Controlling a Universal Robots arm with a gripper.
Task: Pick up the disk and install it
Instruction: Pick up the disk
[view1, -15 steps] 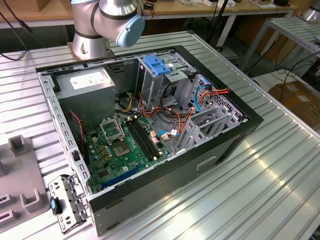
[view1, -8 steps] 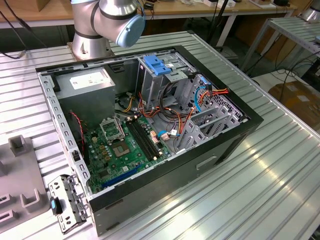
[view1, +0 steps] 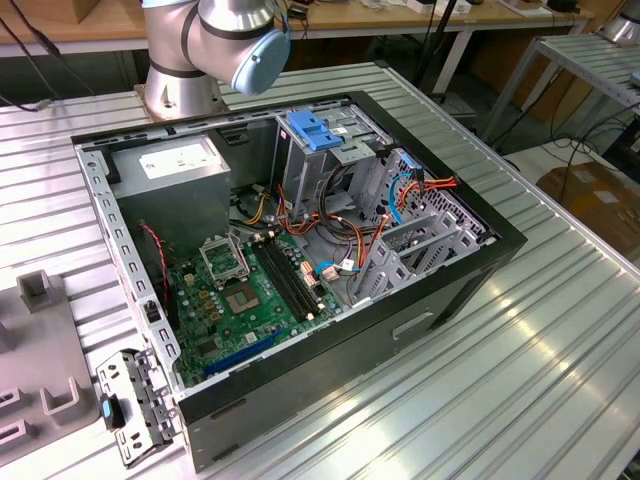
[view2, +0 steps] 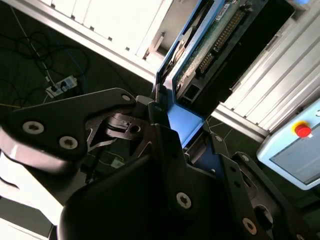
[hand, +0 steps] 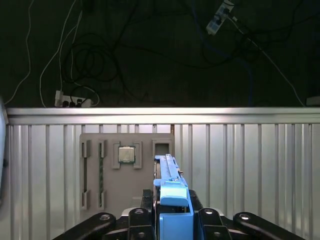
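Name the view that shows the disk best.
The second wrist view: the disk, clamped in the gripper, shows its circuit-board face, connectors and blue rail. The first wrist view catches the disk edge-on. The exterior view covers the open computer case.

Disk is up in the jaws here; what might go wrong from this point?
The disk is gripped at one end, by its blue rail, with most of it sticking out past the jaws, so it may tilt or slip. In the exterior view, loose cables crowd the metal cage, so they might snag it.
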